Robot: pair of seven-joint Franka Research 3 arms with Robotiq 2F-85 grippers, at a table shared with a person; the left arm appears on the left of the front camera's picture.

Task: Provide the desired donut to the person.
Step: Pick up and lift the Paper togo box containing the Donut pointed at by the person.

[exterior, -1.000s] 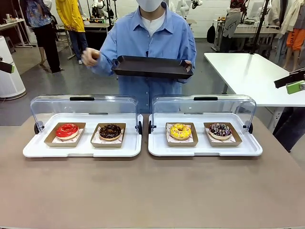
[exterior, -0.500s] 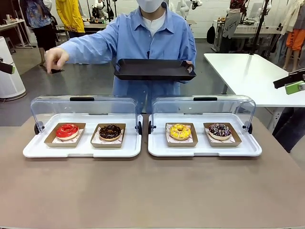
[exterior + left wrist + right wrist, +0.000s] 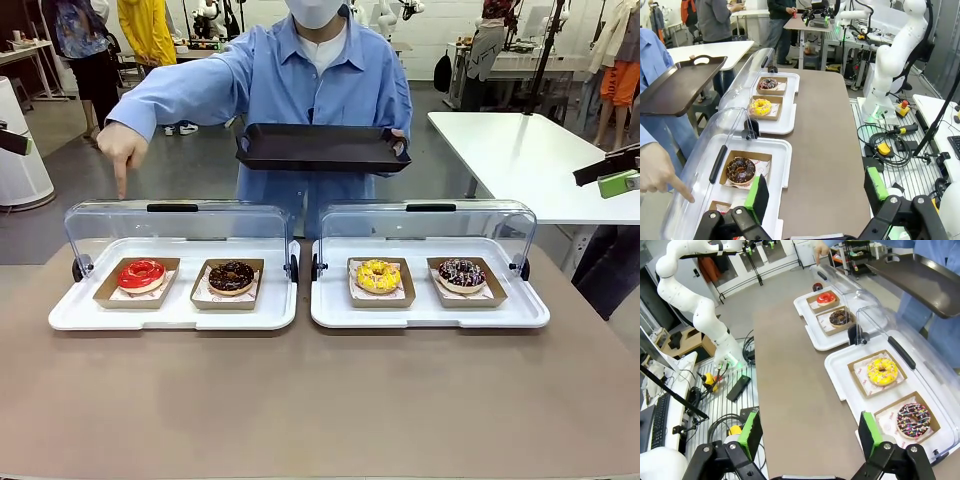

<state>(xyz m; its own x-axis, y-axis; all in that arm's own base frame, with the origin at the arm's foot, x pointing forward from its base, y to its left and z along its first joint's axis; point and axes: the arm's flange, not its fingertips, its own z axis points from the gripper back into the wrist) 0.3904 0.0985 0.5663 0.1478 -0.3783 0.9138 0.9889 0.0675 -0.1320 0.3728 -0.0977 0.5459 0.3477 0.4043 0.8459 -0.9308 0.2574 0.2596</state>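
Note:
The person (image 3: 320,75) stands across the table, holding a dark serving tray (image 3: 320,146) in one hand. Their other hand (image 3: 124,150) points a finger down over the lid above the red-glazed donut (image 3: 141,272). Beside it in the same case lies a chocolate donut (image 3: 231,275). The other case holds a yellow donut (image 3: 378,274) and a dark sprinkled donut (image 3: 462,271). My left gripper (image 3: 816,190) is open and empty, off the table's left end. My right gripper (image 3: 809,429) is open and empty too, off the right end.
Each pair of donuts sits in cardboard boats on a white tray (image 3: 170,312) (image 3: 430,315) with a clear lid (image 3: 175,225) (image 3: 428,225) swung back toward the person. The brown table (image 3: 320,400) lies bare in front of the trays. Another white table (image 3: 520,150) stands at the back right.
The person's free hand swung from the serving tray out to picture left and came down, finger pointing at the red donut's end of the case. Both arms stayed still.

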